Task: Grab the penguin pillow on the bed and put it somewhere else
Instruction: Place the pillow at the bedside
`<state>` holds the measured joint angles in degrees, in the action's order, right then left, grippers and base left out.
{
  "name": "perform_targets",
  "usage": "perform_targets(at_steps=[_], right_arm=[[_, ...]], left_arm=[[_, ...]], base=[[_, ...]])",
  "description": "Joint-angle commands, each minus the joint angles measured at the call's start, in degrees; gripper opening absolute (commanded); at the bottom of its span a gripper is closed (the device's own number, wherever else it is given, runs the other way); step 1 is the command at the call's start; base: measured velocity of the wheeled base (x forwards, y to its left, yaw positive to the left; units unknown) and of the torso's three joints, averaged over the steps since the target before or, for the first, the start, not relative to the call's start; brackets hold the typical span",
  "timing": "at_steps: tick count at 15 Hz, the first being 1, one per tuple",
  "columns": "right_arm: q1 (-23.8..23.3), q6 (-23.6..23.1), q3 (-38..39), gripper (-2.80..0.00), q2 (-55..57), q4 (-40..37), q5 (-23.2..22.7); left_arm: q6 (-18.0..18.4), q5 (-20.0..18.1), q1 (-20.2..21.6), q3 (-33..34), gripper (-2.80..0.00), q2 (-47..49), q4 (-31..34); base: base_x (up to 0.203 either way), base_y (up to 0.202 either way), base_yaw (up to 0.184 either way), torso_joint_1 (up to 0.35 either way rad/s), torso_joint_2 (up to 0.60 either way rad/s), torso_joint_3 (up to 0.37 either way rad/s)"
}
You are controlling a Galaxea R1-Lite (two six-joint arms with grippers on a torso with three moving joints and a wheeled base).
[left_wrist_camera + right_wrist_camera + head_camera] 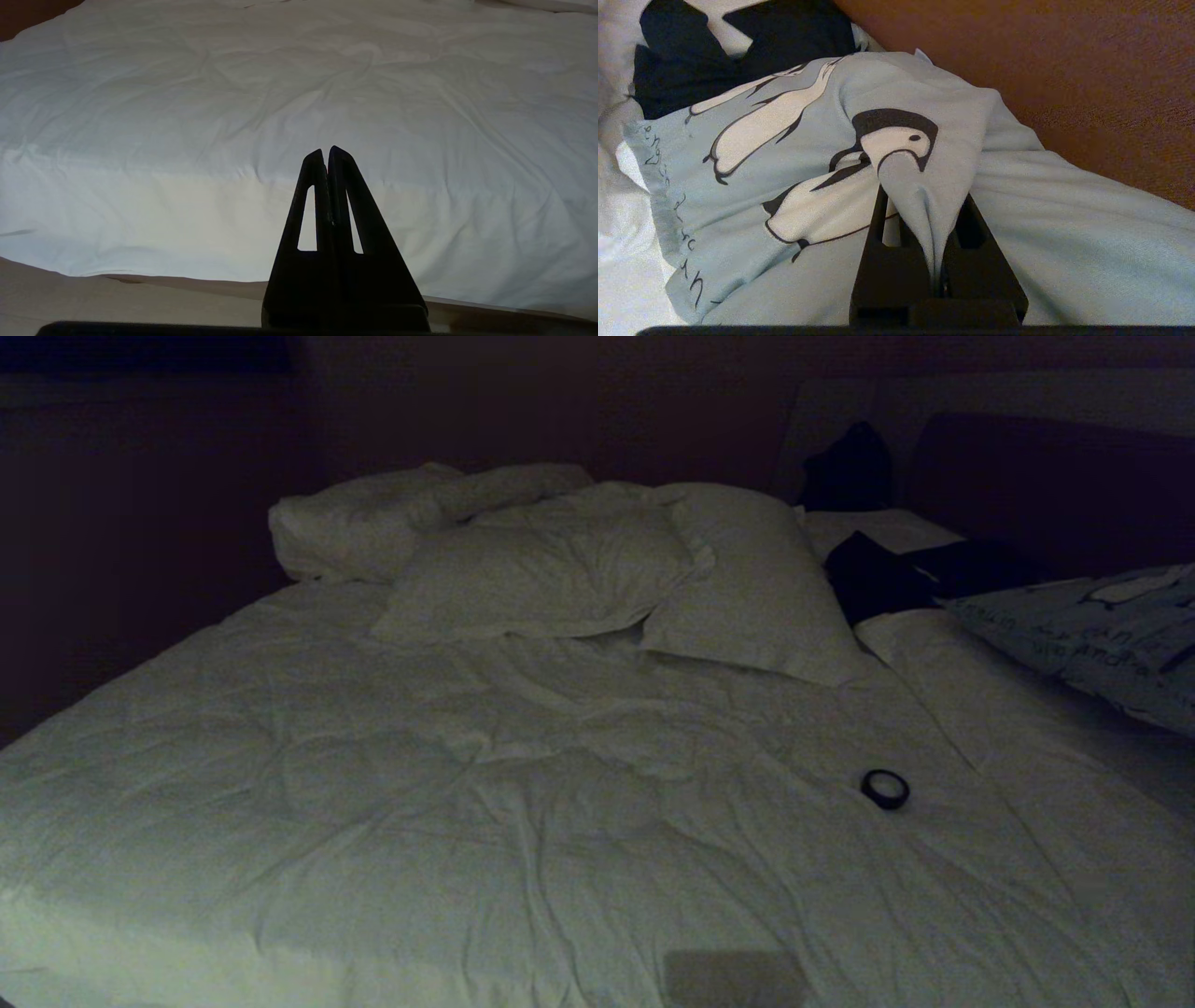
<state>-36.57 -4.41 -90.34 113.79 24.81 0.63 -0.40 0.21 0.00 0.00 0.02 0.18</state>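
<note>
The penguin pillow (1102, 635), light grey-blue with black lettering, shows at the right edge of the bed (467, 821) in the head view. In the right wrist view its cover (784, 154) fills the picture, with black-and-white penguins printed on it. My right gripper (923, 198) is shut on a pinched fold of that cover, which bunches up between the dark fingers. Neither arm appears in the head view. My left gripper (326, 151) is shut on nothing and is parked low before the white duvet (187, 116) at the bed's near edge.
Two white pillows (551, 569) (756, 588) and a bunched one (373, 523) lie at the far side of the bed. A small black ring (884, 789) rests on the duvet. Dark clothing (878, 574) lies beside the penguin pillow. A dark headboard (1046, 476) stands on the right.
</note>
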Motion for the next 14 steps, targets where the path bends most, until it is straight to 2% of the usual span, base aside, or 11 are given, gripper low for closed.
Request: perform_targets(at_steps=[1, 2, 3, 9, 14], right_arm=[[0.0, -0.3, 0.3, -2.8, 0.2, 0.2, -0.2], [0.0, -0.3, 0.5, -2.8, 0.2, 0.2, -0.3], [0.0, -0.5, 0.7, 0.0, 0.2, 0.2, -0.3], [0.1, -1.1, 1.6, 0.0, -1.3, 0.4, -0.3], [0.2, -1.0, 6.4, 0.0, -9.1, 0.7, -0.4]], left_arm=[[0.0, 0.0, 0.0, 0.1, -2.8, 0.0, 0.0], [0.0, 0.0, 0.0, 0.1, -2.8, 0.0, 0.0], [0.0, 0.0, 0.0, 0.1, -2.8, 0.0, 0.0], [0.0, 0.0, 0.0, 0.1, -2.8, 0.0, 0.0], [0.0, 0.0, 0.0, 0.1, -2.8, 0.0, 0.0]], base=[[0.0, 0.0, 0.0, 0.0, 0.0, 0.0], [0.0, 0.0, 0.0, 0.0, 0.0, 0.0], [0.0, 0.0, 0.0, 0.0, 0.0, 0.0], [0.0, 0.0, 0.0, 0.0, 0.0, 0.0], [0.0, 0.0, 0.0, 0.0, 0.0, 0.0]])
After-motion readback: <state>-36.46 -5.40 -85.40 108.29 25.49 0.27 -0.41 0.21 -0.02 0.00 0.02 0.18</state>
